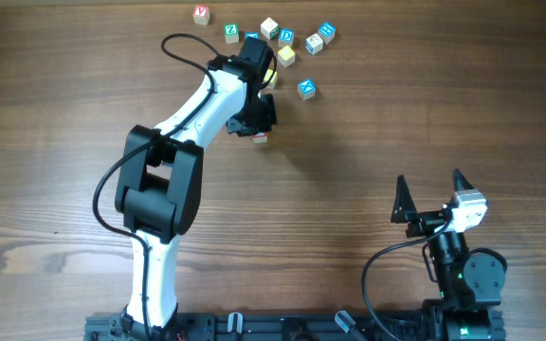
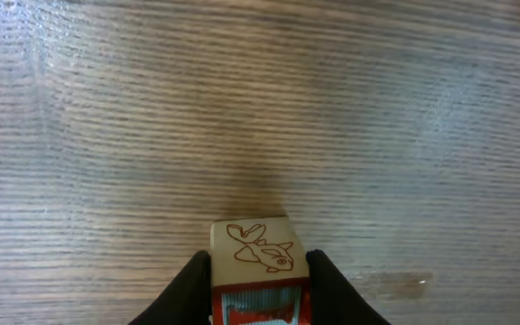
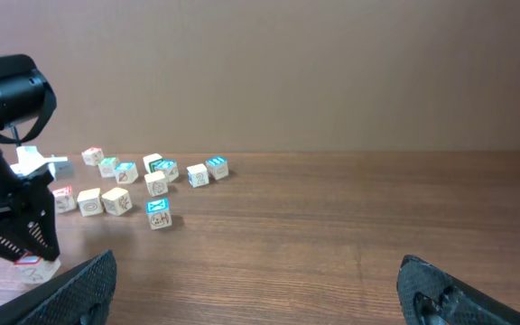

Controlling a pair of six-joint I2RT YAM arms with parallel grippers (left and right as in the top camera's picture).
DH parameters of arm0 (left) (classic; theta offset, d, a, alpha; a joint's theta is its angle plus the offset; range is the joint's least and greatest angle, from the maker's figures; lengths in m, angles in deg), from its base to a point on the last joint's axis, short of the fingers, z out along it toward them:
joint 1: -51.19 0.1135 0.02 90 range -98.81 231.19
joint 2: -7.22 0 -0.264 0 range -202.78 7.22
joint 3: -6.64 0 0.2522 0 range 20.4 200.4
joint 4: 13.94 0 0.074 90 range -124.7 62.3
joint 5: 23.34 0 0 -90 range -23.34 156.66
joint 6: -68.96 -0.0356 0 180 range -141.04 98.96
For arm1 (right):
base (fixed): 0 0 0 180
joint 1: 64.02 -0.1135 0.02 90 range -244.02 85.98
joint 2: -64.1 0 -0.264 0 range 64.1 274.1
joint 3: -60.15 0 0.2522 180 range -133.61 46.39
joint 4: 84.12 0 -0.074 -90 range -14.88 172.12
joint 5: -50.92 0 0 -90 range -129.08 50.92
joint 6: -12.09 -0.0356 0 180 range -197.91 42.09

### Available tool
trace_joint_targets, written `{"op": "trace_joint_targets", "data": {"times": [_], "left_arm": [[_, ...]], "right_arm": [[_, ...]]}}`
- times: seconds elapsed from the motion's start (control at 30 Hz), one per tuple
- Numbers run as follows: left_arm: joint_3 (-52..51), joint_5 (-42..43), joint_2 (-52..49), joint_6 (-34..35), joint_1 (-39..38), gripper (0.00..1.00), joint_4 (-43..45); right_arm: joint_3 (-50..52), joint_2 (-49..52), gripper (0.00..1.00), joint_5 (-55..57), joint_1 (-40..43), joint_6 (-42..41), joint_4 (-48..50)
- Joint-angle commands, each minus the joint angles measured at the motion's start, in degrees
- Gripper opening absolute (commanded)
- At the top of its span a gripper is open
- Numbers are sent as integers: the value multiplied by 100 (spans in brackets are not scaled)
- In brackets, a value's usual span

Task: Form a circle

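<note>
far across the worktop (image 1: pixel 368 114), your left end effector (image 2: pixel 260 269) clenches a red-lettered cube (image 2: pixel 256 251); the loose cubes (image 1: pixel 287 43) for the circle lie just farther and right. your right end effector (image 1: pixel 429 185) gapes, well apart.

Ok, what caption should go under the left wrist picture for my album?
The left hand grips a wooden block with a fish drawn on it, wooden table all around.

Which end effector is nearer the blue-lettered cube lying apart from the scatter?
Left. The left end effector, gripping a red-edged cube, is close beside the blue-lettered cube; the right end effector stands open far off.
</note>
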Motion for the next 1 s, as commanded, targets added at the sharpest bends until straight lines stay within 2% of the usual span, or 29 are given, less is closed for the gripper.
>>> {"op": "trace_joint_targets", "data": {"times": [0.0, 0.3, 0.7, 0.97], "left_arm": [[-52, 63, 188, 31, 4, 25, -101], [-52, 61, 691, 31, 4, 25, -407], [-81, -205, 678, 33, -76, 24, -597], [-745, -417, 675, 442, -243, 22, 59]], "right_arm": [[7, 0, 100, 101, 24, 52, 31], [7, 2, 100, 101, 24, 52, 28], [7, 2, 100, 101, 24, 52, 28], [7, 2, 100, 101, 24, 52, 31]]}}
